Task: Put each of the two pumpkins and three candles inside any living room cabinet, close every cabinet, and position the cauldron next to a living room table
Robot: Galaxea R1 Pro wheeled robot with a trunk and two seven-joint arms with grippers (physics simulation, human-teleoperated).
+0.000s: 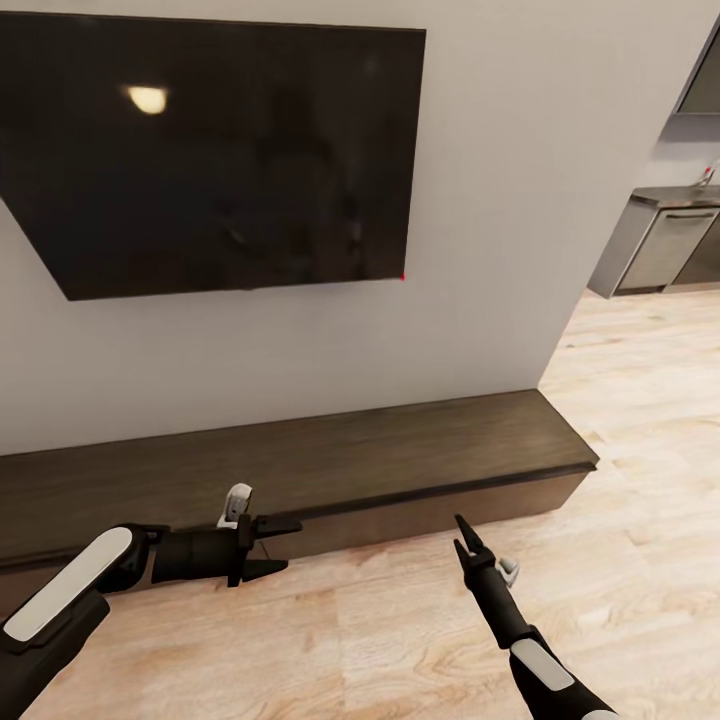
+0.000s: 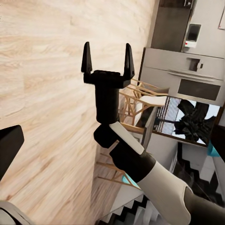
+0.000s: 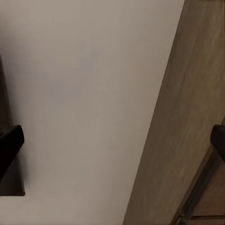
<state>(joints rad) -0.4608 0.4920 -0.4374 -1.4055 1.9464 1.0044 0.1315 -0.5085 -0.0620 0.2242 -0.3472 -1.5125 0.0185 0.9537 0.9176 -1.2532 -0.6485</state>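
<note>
Cabinet (image 1: 330,460) first: we see it long, low and dark brown against the white wall (image 1: 520,200), under the big black TV (image 1: 215,150), with its front shut. On the left, our left gripper (image 1: 283,545) hangs in front of it, fingers apart and holding nothing. On the right, our right gripper (image 1: 461,532) points up over the wood floor (image 1: 380,640), open and empty too.

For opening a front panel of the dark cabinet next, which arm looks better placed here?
Probably the left. The left end effector hangs open and empty right in front of the cabinet, level with its front. The right end effector, also open and empty, points up over the wood floor, farther from the front.
</note>
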